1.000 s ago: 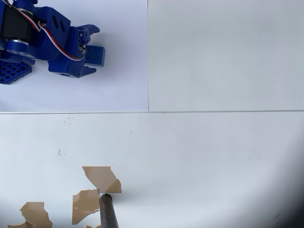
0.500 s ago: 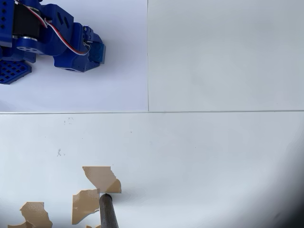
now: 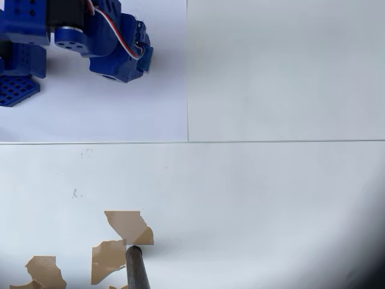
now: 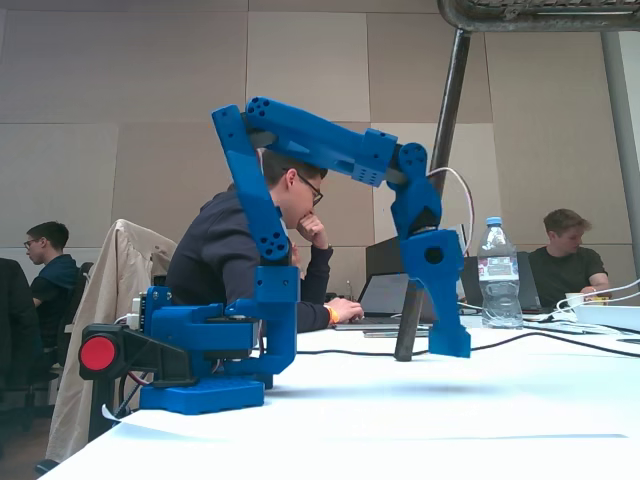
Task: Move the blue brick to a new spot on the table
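Hanging clear above table [image 4: 520,400] in fixed view: fingers [image 4: 450,345] pointing down.

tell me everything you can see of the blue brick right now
Little of the blue brick shows. In the overhead view a small slab of blue plastic pokes out at the tip of the gripper, held between its fingers near the top left of the table; its studs cannot be made out. In the fixed view the gripper points straight down with its tip just above the white surface and a shadow beneath, so the brick looks lifted clear, touching nothing but the fingers.
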Robot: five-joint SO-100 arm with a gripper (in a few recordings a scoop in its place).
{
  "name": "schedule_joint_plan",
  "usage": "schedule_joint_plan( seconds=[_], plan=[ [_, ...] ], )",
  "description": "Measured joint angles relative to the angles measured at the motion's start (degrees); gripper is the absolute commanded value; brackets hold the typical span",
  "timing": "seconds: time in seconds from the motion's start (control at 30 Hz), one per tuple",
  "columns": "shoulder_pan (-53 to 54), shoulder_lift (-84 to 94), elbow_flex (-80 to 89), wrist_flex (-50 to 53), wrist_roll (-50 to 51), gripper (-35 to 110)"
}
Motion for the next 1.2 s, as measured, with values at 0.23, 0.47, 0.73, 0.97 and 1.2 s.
schedule_joint_plan(
  seconds=[0.23,0.47,0.73,0.97,1.2],
  plan=[
    [-1.0,-20.1,-27.3,5.5,2.9,11],
    [-0.9,-38.1,-49.1,11.4,3.2,10],
    [-0.7,-68.4,-85.3,30.2,3.7,10],
    [-1.3,-79.6,-115.3,36.9,5.4,12],
    [-0.6,-80.9,-115.8,37.8,6.7,26]
  ],
)
